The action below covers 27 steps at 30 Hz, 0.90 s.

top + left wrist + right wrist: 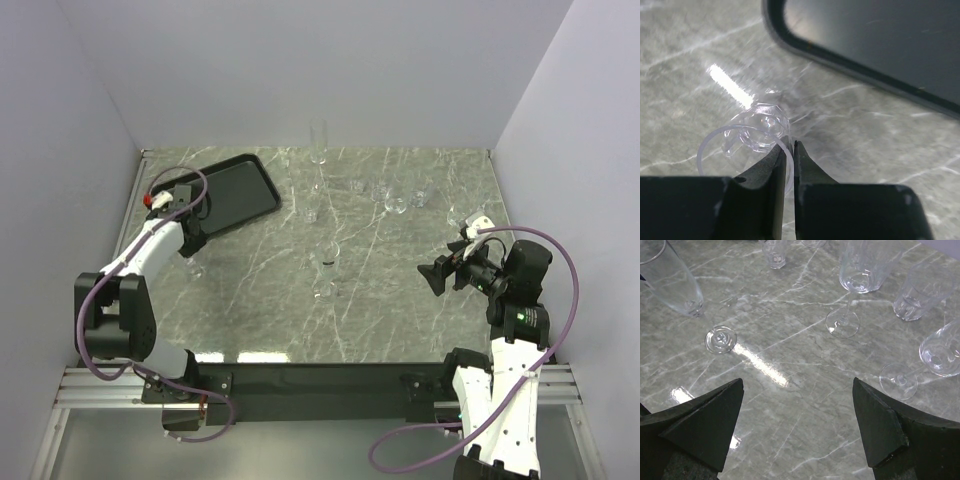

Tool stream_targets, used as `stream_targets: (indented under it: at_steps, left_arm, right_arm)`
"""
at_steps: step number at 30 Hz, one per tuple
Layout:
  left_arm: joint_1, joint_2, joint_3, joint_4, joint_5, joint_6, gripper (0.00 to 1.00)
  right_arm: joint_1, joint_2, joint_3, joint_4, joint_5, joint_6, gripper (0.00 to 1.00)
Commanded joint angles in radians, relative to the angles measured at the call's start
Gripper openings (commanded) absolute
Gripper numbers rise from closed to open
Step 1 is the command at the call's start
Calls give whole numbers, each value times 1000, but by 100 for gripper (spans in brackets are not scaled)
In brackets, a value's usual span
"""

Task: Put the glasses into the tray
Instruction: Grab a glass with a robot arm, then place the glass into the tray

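Note:
The black tray (228, 193) lies at the far left of the marble table, and its rim shows in the left wrist view (840, 60). My left gripper (193, 245) is just in front of the tray's near edge. Its jaws (791, 146) are shut on the rim of a small clear faceted glass (759, 131), one finger inside and one outside. The glass is beside the tray, not in it. My right gripper (438, 276) is wide open and empty (797, 415) over bare marble. Several glasses stand mid-table, among them a flute (675, 285) and a wine glass (860, 270).
A tall flute (319, 142) stands at the back wall. Small glasses (396, 203) are scattered across the far middle and right. A tumbler (920, 295) and a stemmed glass (940, 352) are close to my right gripper. White walls enclose the table.

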State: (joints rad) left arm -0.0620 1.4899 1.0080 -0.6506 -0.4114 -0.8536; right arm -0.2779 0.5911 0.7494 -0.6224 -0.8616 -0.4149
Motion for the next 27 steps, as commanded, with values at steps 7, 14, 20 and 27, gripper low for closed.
stream_targets:
  at_steps: [7,14,20,27]
  left_arm:
    - [34,64,229,32,32,125,0]
    - [91,265,447,23,75,152,0]
    - [159,436,622,26,149,191,0]
    - [238,562,783,20,224,215,0]
  right_arm:
    - [-1,-2,2,4,-4,-13,95]
    - [-1,1,1,4,3,-16,95]
    - [-1,4,1,3,4,-16,95]
    - [-1,4,1,1,7,-18,95]
